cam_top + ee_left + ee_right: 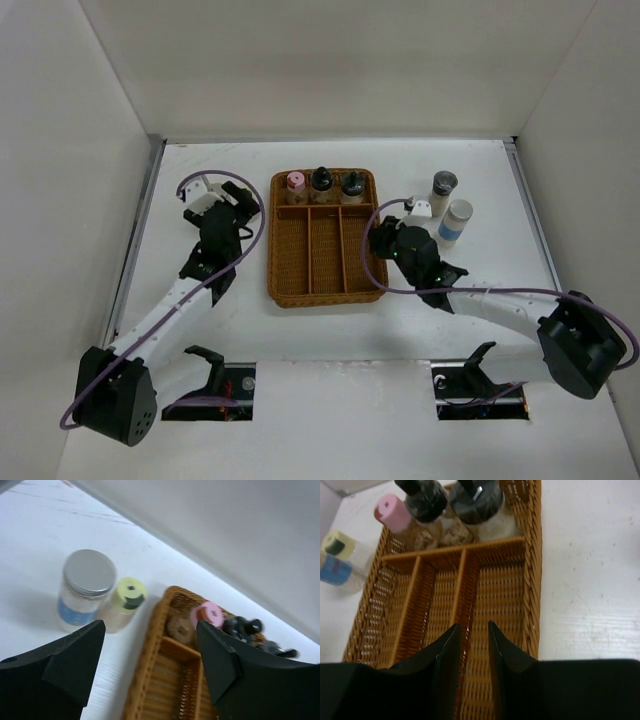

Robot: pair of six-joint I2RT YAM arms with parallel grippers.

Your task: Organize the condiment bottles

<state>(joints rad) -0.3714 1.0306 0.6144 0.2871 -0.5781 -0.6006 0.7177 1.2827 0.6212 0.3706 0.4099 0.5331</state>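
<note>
Bright, even overhead light, soft shadows; left wrist view blurred, its dark fingers (pixel 65 672) defocused
</note>
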